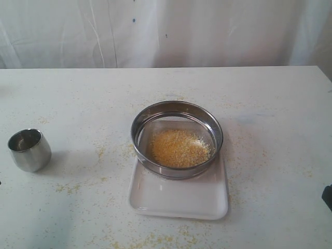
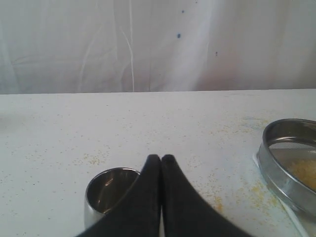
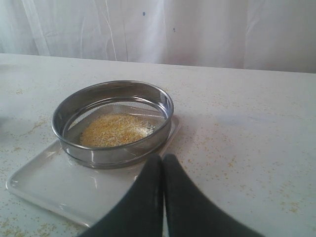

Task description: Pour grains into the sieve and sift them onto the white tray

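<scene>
Grains are seen heaped on the mesh inside the sieve, which is set on the far half of the tray. The bare near half of the tray, in front of the sieve, looks clean and white; whether anything has fallen through under the sieve cannot be told. A steel cup stands upright well to the left of the sieve and appears empty. Yellow specks are scattered over the table all around the sieve.

The left gripper is closed on nothing, its fingertips almost together above the cup. The right gripper is likewise closed and empty, near the sieve but apart from it.

The pouring is judged done. The sifting is judged left to do, since the heap lies unspread and neither gripper touches the sieve.
</scene>
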Controlling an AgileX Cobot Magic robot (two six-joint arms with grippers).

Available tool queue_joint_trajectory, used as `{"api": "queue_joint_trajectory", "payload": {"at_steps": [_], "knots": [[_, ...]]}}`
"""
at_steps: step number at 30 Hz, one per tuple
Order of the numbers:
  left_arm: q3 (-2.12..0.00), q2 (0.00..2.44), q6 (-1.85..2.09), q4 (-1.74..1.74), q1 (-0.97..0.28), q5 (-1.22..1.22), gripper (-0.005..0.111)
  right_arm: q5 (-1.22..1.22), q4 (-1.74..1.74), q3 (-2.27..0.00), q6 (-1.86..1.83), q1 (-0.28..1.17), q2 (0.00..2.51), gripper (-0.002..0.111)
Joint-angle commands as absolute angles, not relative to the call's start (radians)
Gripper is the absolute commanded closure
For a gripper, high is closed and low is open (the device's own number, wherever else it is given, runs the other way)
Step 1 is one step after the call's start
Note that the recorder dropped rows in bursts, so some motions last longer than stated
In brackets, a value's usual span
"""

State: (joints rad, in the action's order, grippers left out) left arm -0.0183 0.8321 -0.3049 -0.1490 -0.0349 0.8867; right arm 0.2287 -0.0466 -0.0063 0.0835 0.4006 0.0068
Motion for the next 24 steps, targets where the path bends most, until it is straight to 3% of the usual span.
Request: {"api": "queue_joint_trajectory", "payload": {"at_steps": [1,10,21,24], "knots": [[-0.008,0.75,-0.316,-0.157,-0.058,0.809,0.106,0.223,-0.049,0.0,0.086,0.397,0.0,0.108],[-0.008,0.325,-0.316,-0.176,-0.063,0.24,0.106,0.223,-0.049,0.0,0.086,0.397,0.0,0.108],[0.0,0.066,-0.316,-0.211,-0.063,0.027,0.106,0.221,-0.049,0.0,0.086,0.397,0.0,0.108],[0.0,0.0,-0.316,-0.21,-0.063,-0.151,0.106,0.223,-0.049,0.0,0.086,0.397,0.0,0.108]]}}
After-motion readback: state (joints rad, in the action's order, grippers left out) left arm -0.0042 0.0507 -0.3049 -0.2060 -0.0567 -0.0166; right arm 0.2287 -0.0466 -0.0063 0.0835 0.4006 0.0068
